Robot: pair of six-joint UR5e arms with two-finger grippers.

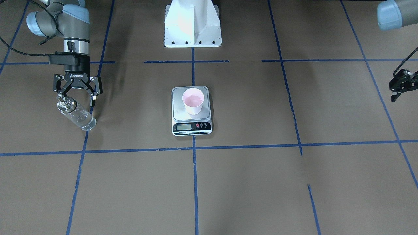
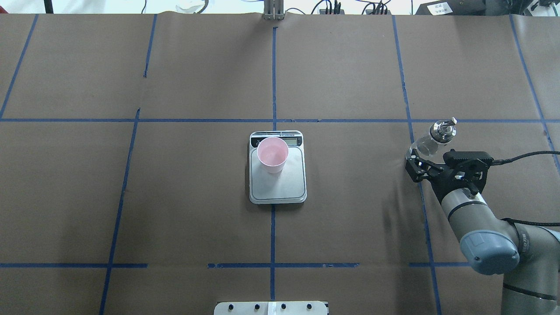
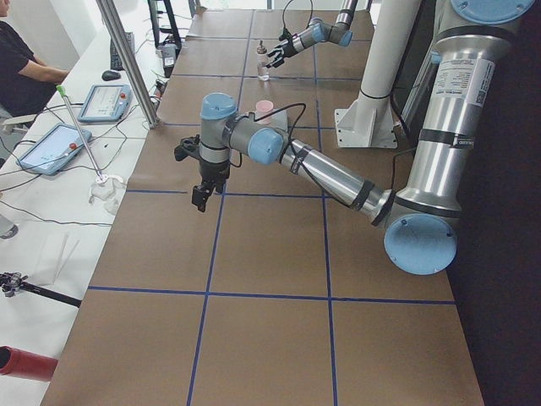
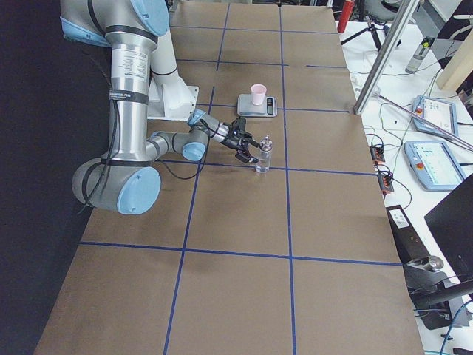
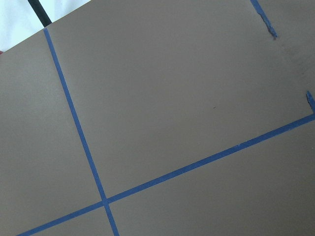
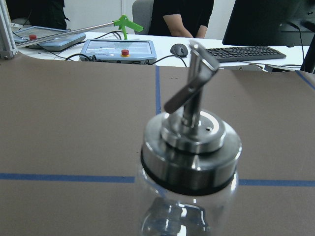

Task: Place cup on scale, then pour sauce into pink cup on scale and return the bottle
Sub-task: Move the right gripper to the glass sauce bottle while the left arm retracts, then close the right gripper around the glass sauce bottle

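The pale pink cup [image 1: 193,101] stands upright on the silver scale [image 1: 192,126] at the table's middle, towards the display end; it also shows in the overhead view [image 2: 272,154]. The clear glass bottle [image 1: 77,115] with metal collar and spout stands upright on the table on the robot's right side [image 2: 431,141]. My right gripper [image 1: 76,99] is open just behind it, its fingers spread wider than the bottle and not pressing on it. The right wrist view shows the bottle's collar [image 6: 192,147] close up. My left gripper [image 1: 399,87] hangs over bare table far left; its jaws are unclear.
The robot's white base [image 1: 192,26] stands behind the scale. Blue tape lines grid the brown table [image 2: 131,197]. A white bench with tablets [image 3: 101,101] and cables runs along the far edge, with a seated person [image 3: 17,59] beside it.
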